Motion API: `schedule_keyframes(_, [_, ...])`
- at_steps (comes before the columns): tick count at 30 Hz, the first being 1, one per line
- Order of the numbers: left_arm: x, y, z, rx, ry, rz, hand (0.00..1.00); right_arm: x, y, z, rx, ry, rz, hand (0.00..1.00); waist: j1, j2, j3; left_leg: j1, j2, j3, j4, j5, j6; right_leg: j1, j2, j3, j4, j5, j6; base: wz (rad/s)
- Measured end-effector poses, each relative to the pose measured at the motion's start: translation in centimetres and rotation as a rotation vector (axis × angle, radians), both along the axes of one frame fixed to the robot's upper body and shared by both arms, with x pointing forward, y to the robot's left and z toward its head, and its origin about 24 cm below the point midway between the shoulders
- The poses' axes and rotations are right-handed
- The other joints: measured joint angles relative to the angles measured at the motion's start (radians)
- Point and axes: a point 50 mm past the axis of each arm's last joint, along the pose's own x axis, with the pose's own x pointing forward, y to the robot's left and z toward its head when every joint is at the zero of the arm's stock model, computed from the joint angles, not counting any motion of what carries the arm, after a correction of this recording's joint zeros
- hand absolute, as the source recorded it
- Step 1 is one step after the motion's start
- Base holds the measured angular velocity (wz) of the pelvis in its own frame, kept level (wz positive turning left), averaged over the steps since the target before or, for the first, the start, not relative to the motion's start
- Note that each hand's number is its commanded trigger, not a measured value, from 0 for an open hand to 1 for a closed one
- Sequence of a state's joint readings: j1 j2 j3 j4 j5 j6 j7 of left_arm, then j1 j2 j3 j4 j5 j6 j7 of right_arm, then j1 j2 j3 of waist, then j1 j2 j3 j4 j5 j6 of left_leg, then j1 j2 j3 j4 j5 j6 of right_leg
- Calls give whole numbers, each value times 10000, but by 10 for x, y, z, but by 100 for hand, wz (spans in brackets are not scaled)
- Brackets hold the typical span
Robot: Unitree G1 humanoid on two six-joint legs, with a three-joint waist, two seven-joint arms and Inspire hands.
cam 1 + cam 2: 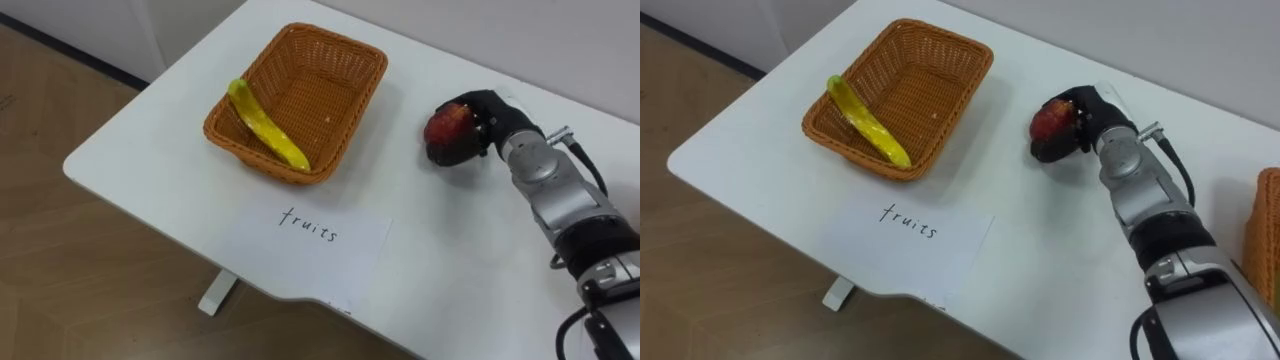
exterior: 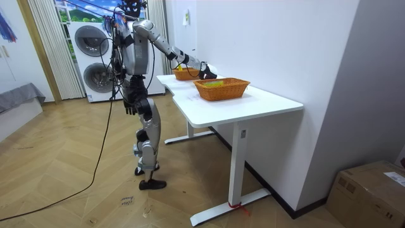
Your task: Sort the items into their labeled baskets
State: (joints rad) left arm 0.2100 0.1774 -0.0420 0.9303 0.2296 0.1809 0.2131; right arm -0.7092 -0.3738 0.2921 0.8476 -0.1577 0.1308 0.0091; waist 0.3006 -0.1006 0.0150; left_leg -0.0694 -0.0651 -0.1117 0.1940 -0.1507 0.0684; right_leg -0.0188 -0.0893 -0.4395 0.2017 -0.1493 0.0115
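Note:
A red apple (image 1: 447, 128) hangs just above the white table (image 1: 450, 260), with my right hand (image 1: 492, 116) shut on it from the right. To its left stands a brown wicker basket (image 1: 335, 55) with a yellow-green banana (image 1: 265, 125) lying along its near-left wall. The apple is outside that basket, a short way off its right rim. In the room view I stand at the table's side with my right arm stretched out over it. My left hand (image 2: 130, 106) hangs by my hip.
A white paper label (image 1: 315, 228) lies on the table in front of the banana's basket. A second wicker basket (image 1: 1268, 230) stands at the right edge, also seen nearer in the room view (image 2: 221, 88). The table's front edge is close; wooden floor lies below.

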Motion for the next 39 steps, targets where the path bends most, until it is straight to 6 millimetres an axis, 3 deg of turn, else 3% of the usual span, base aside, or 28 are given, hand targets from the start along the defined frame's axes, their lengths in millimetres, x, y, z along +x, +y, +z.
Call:
schedule_keyframes(4, [-3, 6, 1, 188, 1, 263, 0, 5, 14, 20, 341, -856, 540, 100, -95, -160, -34, 150, -7, -40, -69, -3, -3, 257, 44, -31, -191, 1, 2, 2])
schedule_keyframes(13, [-10, 6, 0, 225, 299, 329, 0, 6, 44, 61, 376, -2621, 1804, 100, -193, -181, -43, 636, -36, -234, -218, -6, -3, 829, 85, -88, -322, 10, 19, 6])
schedule_keyframes(27, [-18, 5, -1, 168, 646, 116, 0, 4, 59, 60, 126, -2563, 2319, 100, 174, -220, -62, 831, -83, -324, -172, -17, 11, 1060, 32, -92, -288, -22, 65, 2])
schedule_keyframes(34, [-20, 6, -1, 67, 852, 116, 0, 3, 72, 53, -278, -2302, 2543, 100, 629, -218, -61, 778, -179, -580, -97, -15, 25, 1115, -43, -395, -263, -34, 88, 11])
schedule_keyframes(39, [-24, 7, -1, 23, 1057, 146, 0, 3, 80, 51, -65, -2285, 2671, 100, 770, -215, -59, 757, -243, -871, -63, -6, 39, 1240, -137, -810, -261, -77, 157, 20])
